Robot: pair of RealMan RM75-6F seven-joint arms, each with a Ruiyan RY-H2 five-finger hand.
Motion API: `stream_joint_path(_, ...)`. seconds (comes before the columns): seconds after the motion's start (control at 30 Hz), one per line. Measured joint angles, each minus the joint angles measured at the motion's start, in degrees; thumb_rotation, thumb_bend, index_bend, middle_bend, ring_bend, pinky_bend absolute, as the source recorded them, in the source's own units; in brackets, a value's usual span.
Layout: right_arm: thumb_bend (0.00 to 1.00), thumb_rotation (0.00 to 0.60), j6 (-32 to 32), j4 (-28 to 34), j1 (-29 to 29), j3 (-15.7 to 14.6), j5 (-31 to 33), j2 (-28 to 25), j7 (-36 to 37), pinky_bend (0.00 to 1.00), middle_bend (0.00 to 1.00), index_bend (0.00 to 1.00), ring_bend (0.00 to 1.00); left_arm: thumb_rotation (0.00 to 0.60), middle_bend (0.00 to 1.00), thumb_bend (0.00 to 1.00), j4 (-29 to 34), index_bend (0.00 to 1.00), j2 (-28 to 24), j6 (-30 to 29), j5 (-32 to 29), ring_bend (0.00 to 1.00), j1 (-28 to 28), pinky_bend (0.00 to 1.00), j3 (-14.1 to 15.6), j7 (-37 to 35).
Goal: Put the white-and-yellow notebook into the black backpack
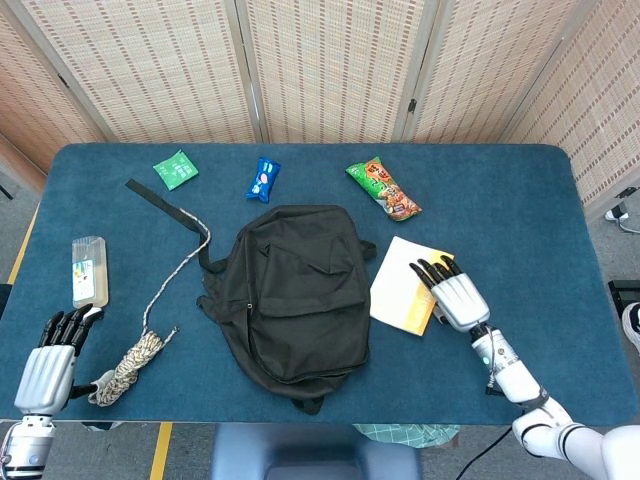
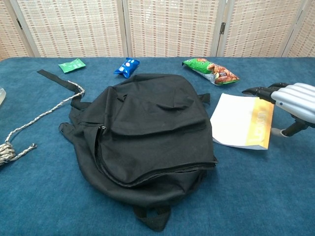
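Each robot hand is built with a ribbed silver-grey back and black fingers. The right robot hand (image 1: pixel 455 295) is joined to a white, segmented forearm through a narrow grey wrist. The left robot hand (image 1: pixel 48 365) is shaped and coloured alike.

Left forearm (image 1: pixel 44 371) cut off at head view's bottom edge; rope (image 2: pixel 7 152) clipped at chest view's left.
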State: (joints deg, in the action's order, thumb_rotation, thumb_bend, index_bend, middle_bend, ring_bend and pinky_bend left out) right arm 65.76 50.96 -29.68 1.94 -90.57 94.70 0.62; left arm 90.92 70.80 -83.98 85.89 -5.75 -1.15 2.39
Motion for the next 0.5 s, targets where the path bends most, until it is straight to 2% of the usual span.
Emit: stream_joint_path(0.5, 0.36, 0.600, 5.0, -0.2, -1.7, 1.4, -1.5, 2.8, 2.6, 0.23, 0.21, 0.09, 0.26, 0.600, 0.11, 0.21, 0.5, 0.17, -0.3, 0.0, 0.5, 0.10, -0.1, 0.01, 0.0, -0.5)
